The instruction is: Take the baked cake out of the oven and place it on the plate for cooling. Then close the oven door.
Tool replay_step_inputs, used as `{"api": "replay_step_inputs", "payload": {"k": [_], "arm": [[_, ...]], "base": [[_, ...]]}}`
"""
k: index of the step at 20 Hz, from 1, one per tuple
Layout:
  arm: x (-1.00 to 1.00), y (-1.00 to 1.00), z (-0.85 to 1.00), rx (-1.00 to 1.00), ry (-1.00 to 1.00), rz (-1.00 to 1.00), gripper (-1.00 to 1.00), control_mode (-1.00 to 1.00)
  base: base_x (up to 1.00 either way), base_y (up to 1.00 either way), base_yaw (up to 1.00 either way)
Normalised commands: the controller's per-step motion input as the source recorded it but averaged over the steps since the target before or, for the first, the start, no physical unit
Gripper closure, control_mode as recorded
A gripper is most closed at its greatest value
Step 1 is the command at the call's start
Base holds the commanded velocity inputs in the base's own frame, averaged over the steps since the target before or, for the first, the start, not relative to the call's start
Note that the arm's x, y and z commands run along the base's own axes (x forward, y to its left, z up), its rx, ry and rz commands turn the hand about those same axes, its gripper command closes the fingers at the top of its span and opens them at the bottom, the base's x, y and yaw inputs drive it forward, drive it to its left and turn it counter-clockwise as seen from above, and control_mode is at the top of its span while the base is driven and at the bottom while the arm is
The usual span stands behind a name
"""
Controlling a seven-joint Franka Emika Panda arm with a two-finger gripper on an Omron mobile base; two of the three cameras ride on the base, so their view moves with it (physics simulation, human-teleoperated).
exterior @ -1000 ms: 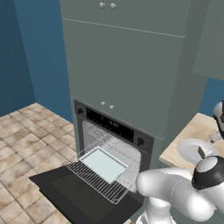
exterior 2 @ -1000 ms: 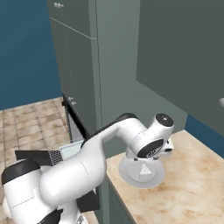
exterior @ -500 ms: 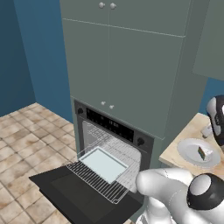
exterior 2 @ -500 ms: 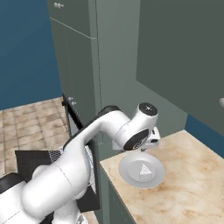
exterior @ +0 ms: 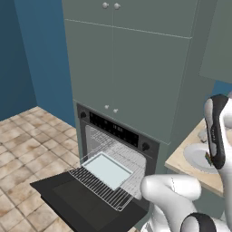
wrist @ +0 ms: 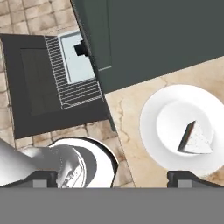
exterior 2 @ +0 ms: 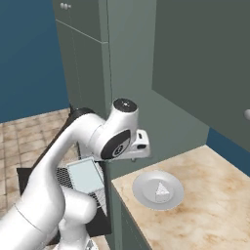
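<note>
The baked cake (exterior 2: 162, 192), a small white wedge with a dark side, lies on the round white plate (exterior 2: 146, 188) on the counter. In the hand view the cake (wrist: 194, 139) sits right of centre on the plate (wrist: 153, 127). My gripper (exterior 2: 136, 155) hangs open and empty above the counter's left edge, up and left of the plate; its fingertips (wrist: 43, 177) stand far apart. The black oven (exterior: 118, 136) is open. Its oven door (exterior: 86, 204) lies flat, also seen from above as the door (wrist: 35, 78).
A wire rack (exterior: 104, 186) is pulled out over the door and carries a pale blue-white tray (exterior: 108, 168). A beige counter (exterior 2: 205, 215) runs to the right of the oven. Tall green cabinets (exterior: 131, 59) rise above. Tiled floor (exterior: 22, 149) lies to the left.
My arm has swung left and up, from over the plate toward the counter's edge beside the oven. The cake stays on the plate and the gripper has stayed open.
</note>
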Motion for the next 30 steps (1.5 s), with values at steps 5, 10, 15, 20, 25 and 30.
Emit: {"api": "replay_step_inputs", "payload": {"k": [5,10,15,20,25,30], "arm": [[-0.43,1.0,0.36,-0.08,0.01,0.0,-1.0,-1.0],[-0.17,1.0,0.19,-0.03,0.08,0.01,-1.0,-1.0],[0.0,0.92,0.04,0.0,0.13,0.01,-1.0,-1.0],[0.0,0.78,0.0,0.0,0.14,0.01,-1.0,-1.0],[0.0,0.69,-0.14,0.0,0.12,0.02,-1.0,-1.0],[0.01,0.59,-0.44,0.0,0.06,0.02,-1.0,-1.0]], "base": [[0.0,0.0,0.0],[0.0,0.0,0.0],[0.0,0.0,0.0],[0.0,0.0,0.0],[0.0,0.0,0.0],[0.0,0.0,0.0]]}}
